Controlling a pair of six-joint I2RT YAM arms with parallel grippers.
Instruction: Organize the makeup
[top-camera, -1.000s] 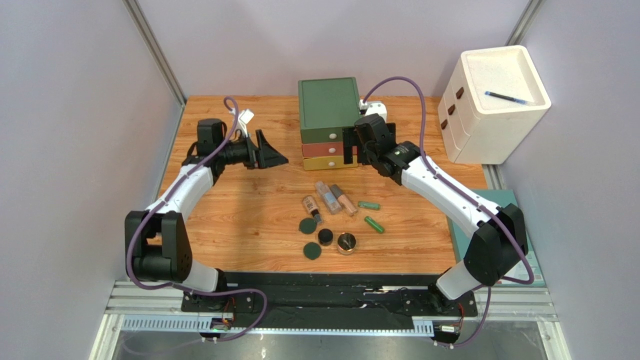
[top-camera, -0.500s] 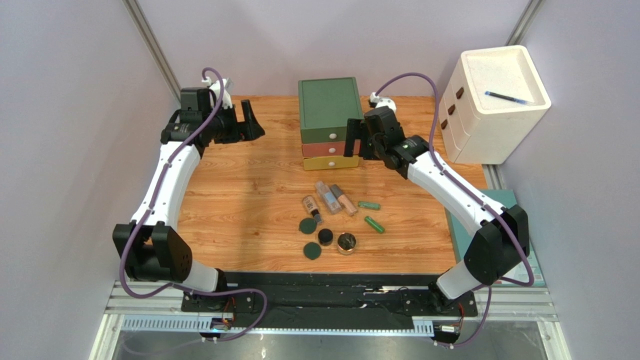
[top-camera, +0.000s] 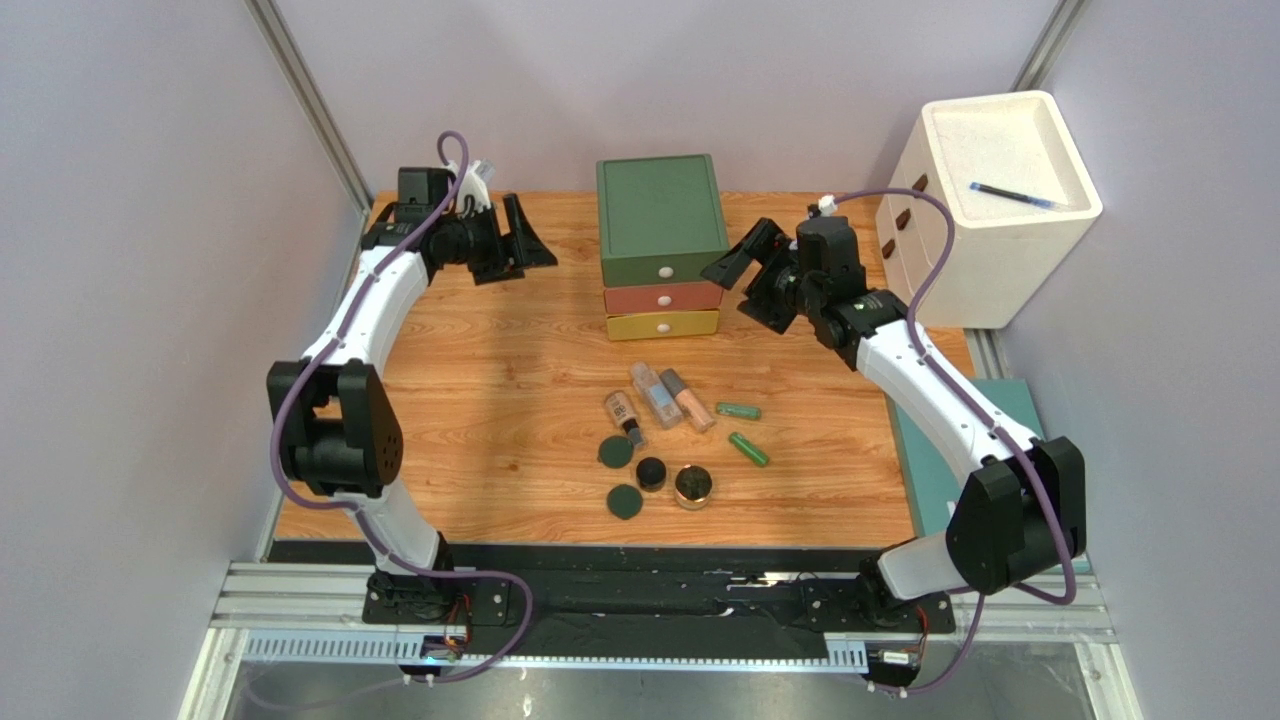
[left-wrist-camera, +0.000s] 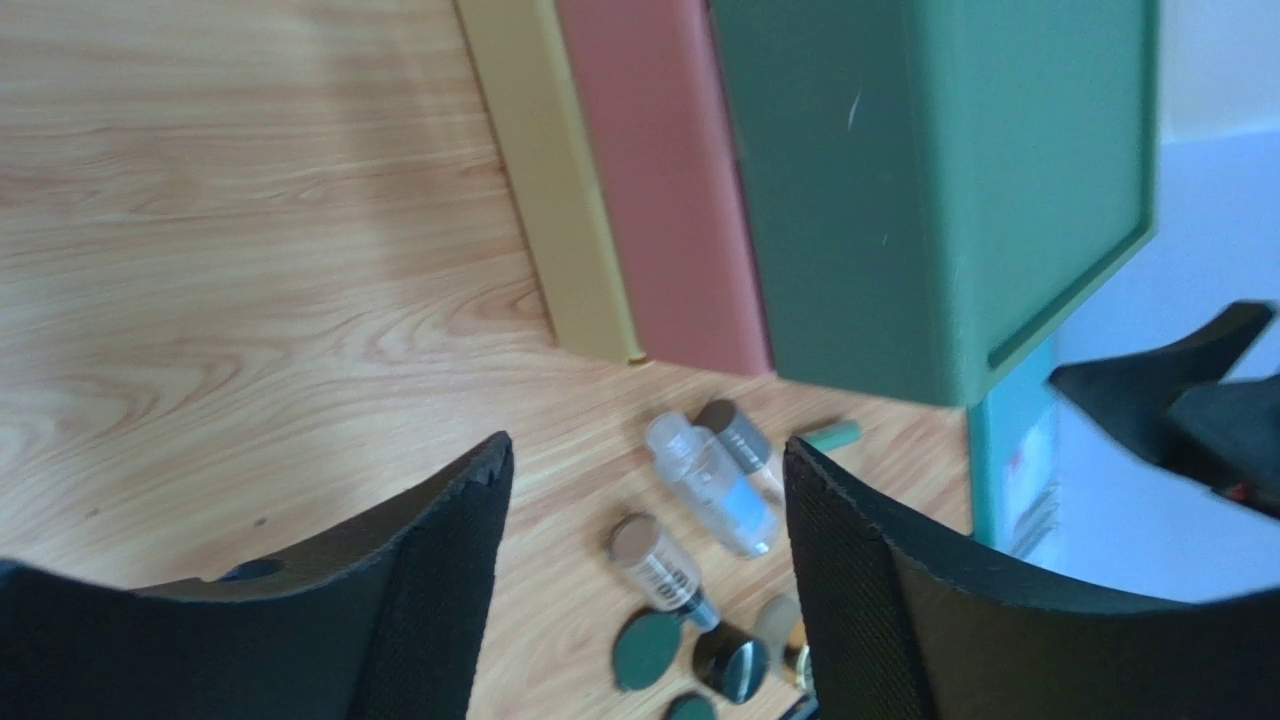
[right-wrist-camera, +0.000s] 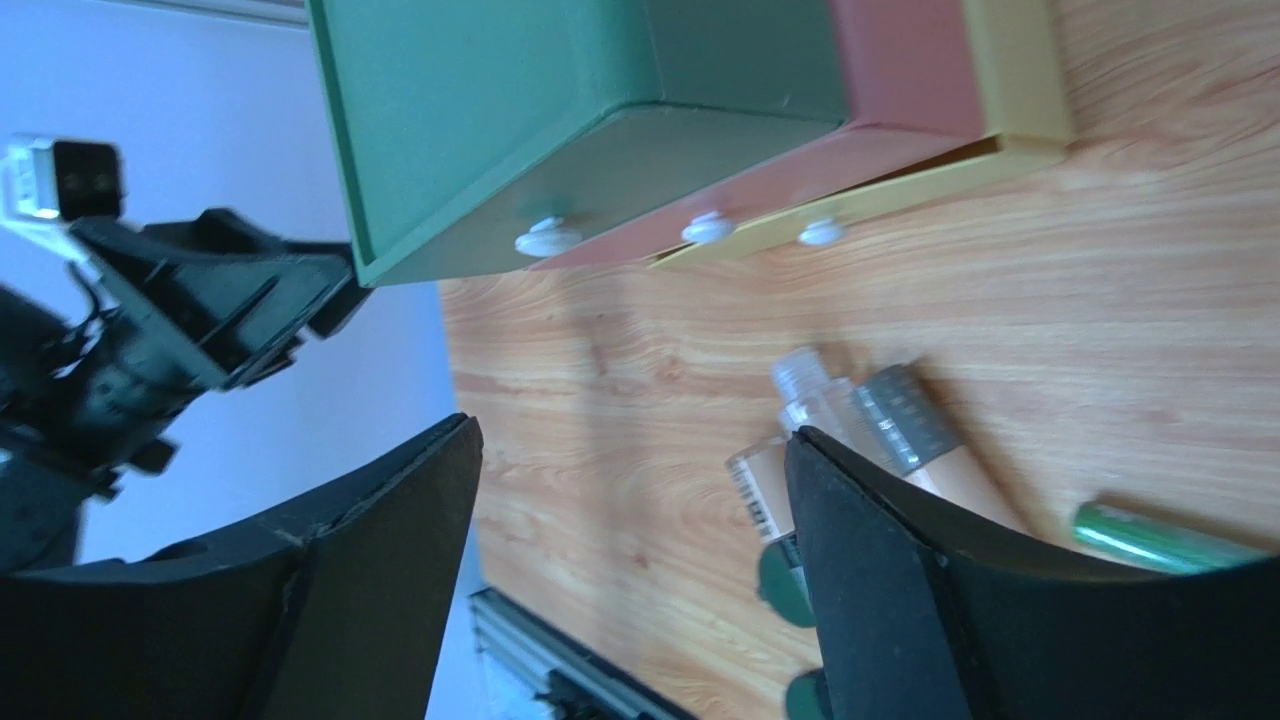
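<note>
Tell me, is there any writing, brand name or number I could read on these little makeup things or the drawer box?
No text is readable in any view.
beige tube: dark print on its label, too blurred to read.
drawer box: no writing shows on it.

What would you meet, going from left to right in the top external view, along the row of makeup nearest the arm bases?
dark green disc → black jar → gold-rimmed compact
</note>
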